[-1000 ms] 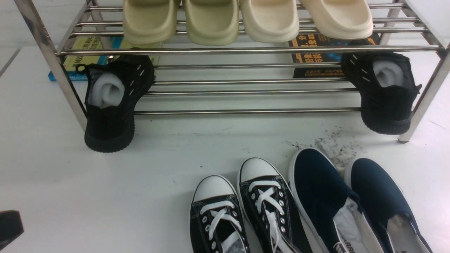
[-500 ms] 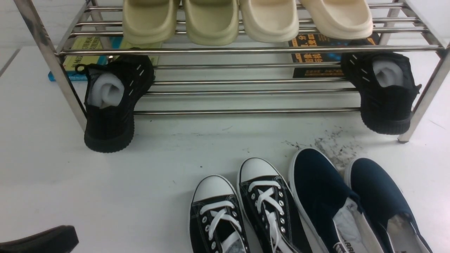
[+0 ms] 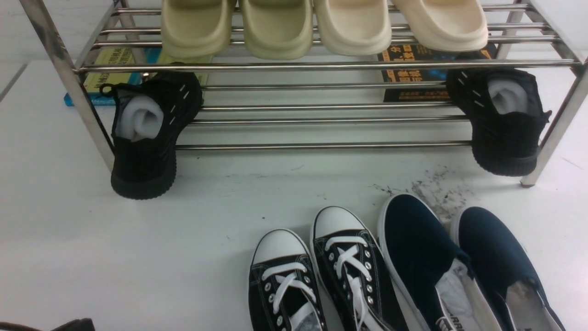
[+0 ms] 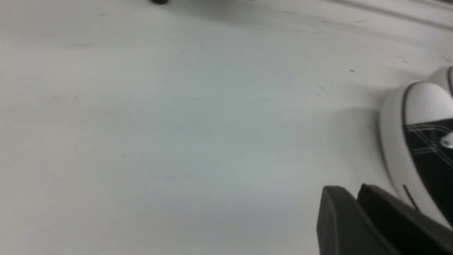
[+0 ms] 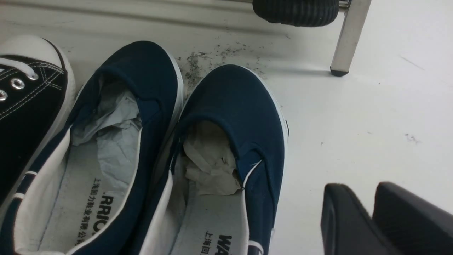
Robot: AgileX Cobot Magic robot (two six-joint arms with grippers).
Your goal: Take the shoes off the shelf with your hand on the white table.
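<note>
The shoes, a navy slip-on pair with white soles and paper stuffing, stand side by side on the white table (image 3: 138,257) at the front right: the left shoe (image 3: 418,248) (image 5: 141,67) and the right shoe (image 3: 496,253) (image 5: 240,102). The chrome shelf (image 3: 321,65) stands behind them. My right gripper (image 5: 361,189) hovers over bare table just right of the right shoe, its fingers slightly apart and empty. My left gripper (image 4: 354,191) is low over the table left of a white-capped sneaker, a thin slit between its fingers, holding nothing. Only a dark sliver of the left arm (image 3: 69,324) shows in the front view.
Two black lace-up sneakers with white toe caps (image 3: 317,266) (image 4: 407,117) sit left of the navy pair. All-black knit sneakers (image 3: 144,138) (image 3: 503,122) hang off the shelf's lower tier. Cream slides (image 3: 321,23) fill the top tier. A shelf leg (image 5: 348,35) stands near the right shoe.
The dark end of my left arm slid in along the bottom left of the front view, then dropped almost out of it. The shoes have not moved.
</note>
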